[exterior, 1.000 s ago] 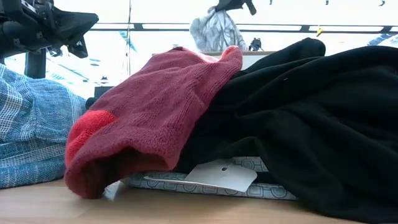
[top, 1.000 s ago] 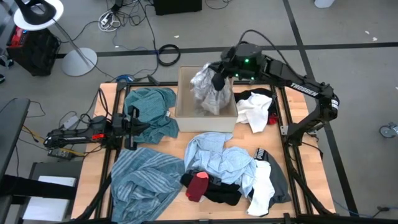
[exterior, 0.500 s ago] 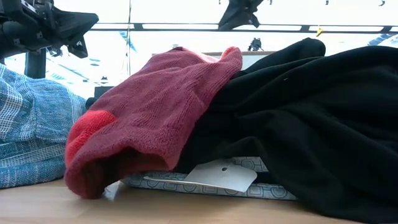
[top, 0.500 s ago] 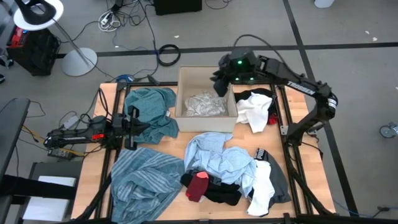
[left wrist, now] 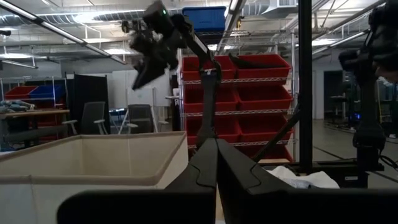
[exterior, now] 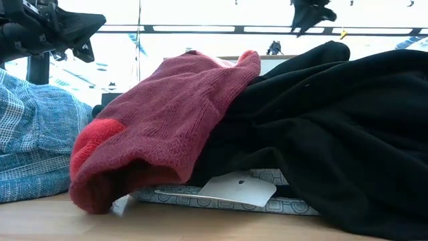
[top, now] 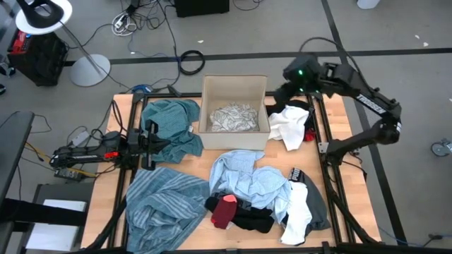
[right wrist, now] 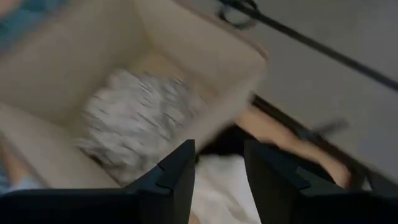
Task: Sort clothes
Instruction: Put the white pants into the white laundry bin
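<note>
The black-and-white patterned garment [top: 233, 118] lies crumpled on the floor of the beige box [top: 234, 83]; it also shows in the right wrist view [right wrist: 134, 121]. My right gripper [top: 284, 92] is open and empty, up in the air between the box's right wall and the white garment [top: 288, 127]. My left gripper [top: 154, 137] is shut and waits over the near edge of the teal garment [top: 169, 118]. The blue-grey striped garment [top: 162, 204], light blue garment [top: 251, 176], red piece [top: 224, 210] and black garment [top: 253, 217] lie on the near half of the table.
A grey and a white garment [top: 304, 206] lie at the near right. Dark frame rails [top: 321, 134] run along the table's sides. Bare wood shows at the far right corner [top: 337, 113] and the near left edge [top: 106, 212].
My right gripper has let go of the patterned garment, which has fallen from above the box and now lies crumpled on the box's floor. The gripper has then gone toward the table's right edge, clear of the box.
</note>
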Controlling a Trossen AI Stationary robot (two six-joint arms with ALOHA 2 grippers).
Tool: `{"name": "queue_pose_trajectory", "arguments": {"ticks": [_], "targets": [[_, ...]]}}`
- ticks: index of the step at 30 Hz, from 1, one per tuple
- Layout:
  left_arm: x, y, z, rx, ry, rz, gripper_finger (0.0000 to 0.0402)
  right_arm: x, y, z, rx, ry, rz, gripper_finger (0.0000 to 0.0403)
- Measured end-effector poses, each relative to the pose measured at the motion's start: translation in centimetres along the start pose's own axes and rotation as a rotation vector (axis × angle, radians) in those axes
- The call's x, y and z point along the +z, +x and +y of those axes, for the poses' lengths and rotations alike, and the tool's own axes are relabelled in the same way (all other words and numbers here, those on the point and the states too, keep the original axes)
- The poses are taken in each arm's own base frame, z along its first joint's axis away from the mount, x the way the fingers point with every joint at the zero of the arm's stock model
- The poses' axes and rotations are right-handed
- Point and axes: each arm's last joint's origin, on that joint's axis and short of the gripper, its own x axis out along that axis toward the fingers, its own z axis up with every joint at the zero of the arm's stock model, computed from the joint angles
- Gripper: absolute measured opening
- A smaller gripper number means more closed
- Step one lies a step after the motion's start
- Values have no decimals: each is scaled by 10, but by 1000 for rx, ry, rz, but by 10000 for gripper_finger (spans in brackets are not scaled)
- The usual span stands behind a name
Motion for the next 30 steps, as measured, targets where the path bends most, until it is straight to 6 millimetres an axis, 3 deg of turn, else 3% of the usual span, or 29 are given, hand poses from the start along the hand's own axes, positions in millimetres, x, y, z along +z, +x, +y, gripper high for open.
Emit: {"name": "queue_pose_trajectory", "arguments": {"ticks": [6, 14, 25, 28, 30], "targets": [[0, 0, 0, 0, 0, 0, 7, -57, 12, -21, -121, 128, 92, 142], [0, 0, 0, 0, 0, -1, 7, -130, 55, -37, -184, 302, 172, 159], [0, 0, 0, 0, 0, 0, 7, -174, 116, -37, -208, 333, 201, 222], [0, 0, 0, 0, 0, 0, 7, -179, 123, -39, -254, 345, 215, 208], [0, 0, 0, 0, 0, 0, 7, -179, 124, -39, -253, 345, 221, 172]]}}
